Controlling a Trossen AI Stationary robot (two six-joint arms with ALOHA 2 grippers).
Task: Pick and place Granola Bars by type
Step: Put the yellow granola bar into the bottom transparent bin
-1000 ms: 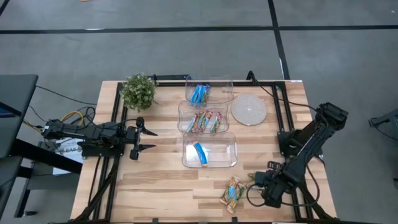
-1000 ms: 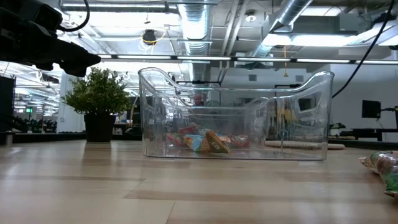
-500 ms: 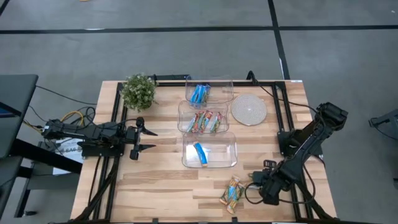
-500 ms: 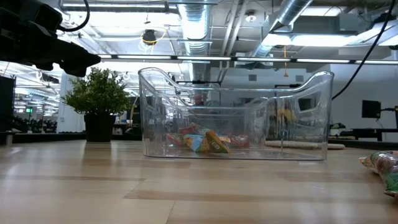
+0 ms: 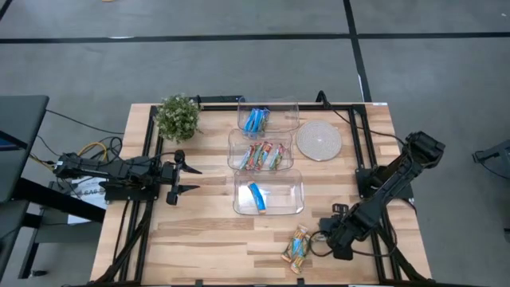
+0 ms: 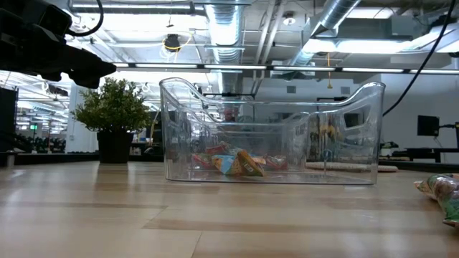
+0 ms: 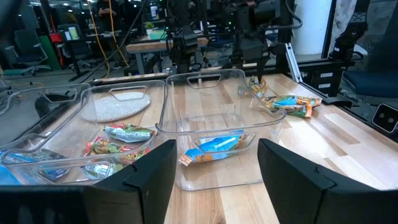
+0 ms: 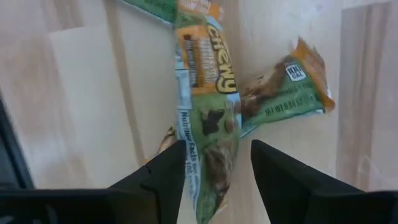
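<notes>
**Closing in on the loose granola bars, right gripper low at the near table edge**

Hovering right gripper (image 5: 325, 236) sits just beside the loose granola bars (image 5: 297, 246) on the table (image 5: 199, 239), fingers parted, one each side of a green-orange wrapped bar (image 8: 208, 118) seen straight ahead in the wrist view. Can't tell whether the fingertips touch the wrapper; the bar lies flat on the wood, crossing a second bar (image 8: 283, 93). Beyond the gripper stands the near tub (image 5: 268, 192) holding a blue bar (image 5: 256, 195), then the middle tub (image 5: 260, 150) and the far tub (image 5: 268, 115), both with bars. Left gripper (image 5: 190, 179) waits well apart at the far side, fingers about half open, nothing between them.
</notes>
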